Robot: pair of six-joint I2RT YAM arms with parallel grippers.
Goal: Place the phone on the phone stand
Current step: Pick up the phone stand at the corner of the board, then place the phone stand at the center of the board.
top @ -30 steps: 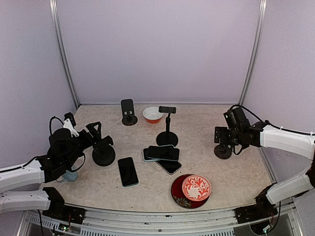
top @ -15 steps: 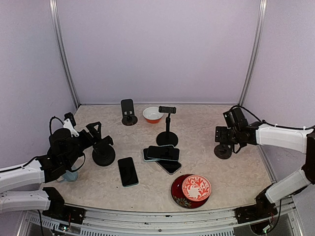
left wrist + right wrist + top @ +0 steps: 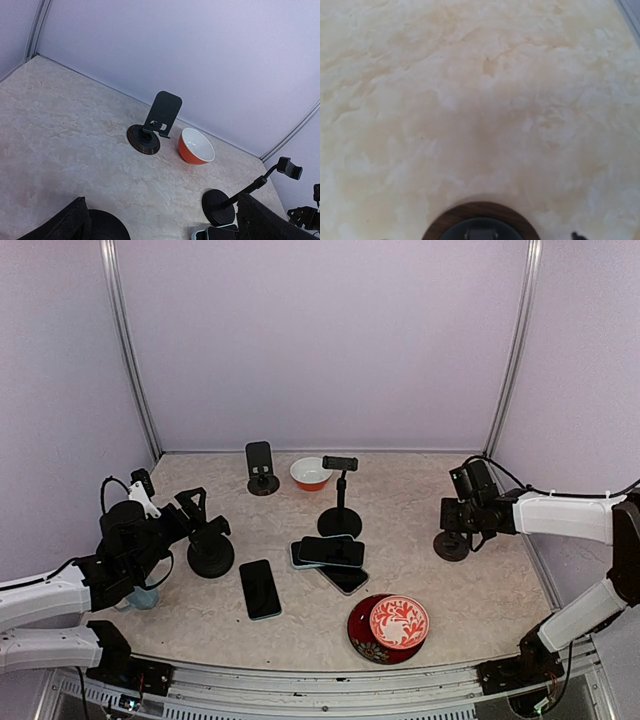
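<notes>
Where the phone (image 3: 260, 589) lies: flat and alone on the worktop (image 3: 420, 490), near the front. It is a dark glossy slab with a pale teal rim, apart from the other things.
Stack of phones (image 3: 330, 555): just to its right, several flat slabs overlapping at angles, black glass uppermost.
Pole stand (image 3: 340, 523): behind the stack, with a round black base, a thin upright rod and a small clamp bar on top.
Left-hand stand (image 3: 211, 556): round black disc base, near the phone's left side.
Left gripper (image 3: 204, 517): at that stand, fingers (image 3: 65, 227) spread wide and gripping nothing; the disc shows between them in the wrist view.
Back stand (image 3: 160, 112): a flat dark tilted plate on a disc ringed in wood grain, beside the orange bowl (image 3: 196, 146), which is white inside.
Right-hand stand (image 3: 452, 545): well apart at the right side, a dark round base with a brown wood-like rim.
Right gripper (image 3: 455, 520): directly over that stand – I cannot tell how its fingers stand.
Red bowl (image 3: 399, 622): white-patterned, sitting in a dark dish (image 3: 362, 640) at the front.
Worktop: matt, beige, marbled.
</notes>
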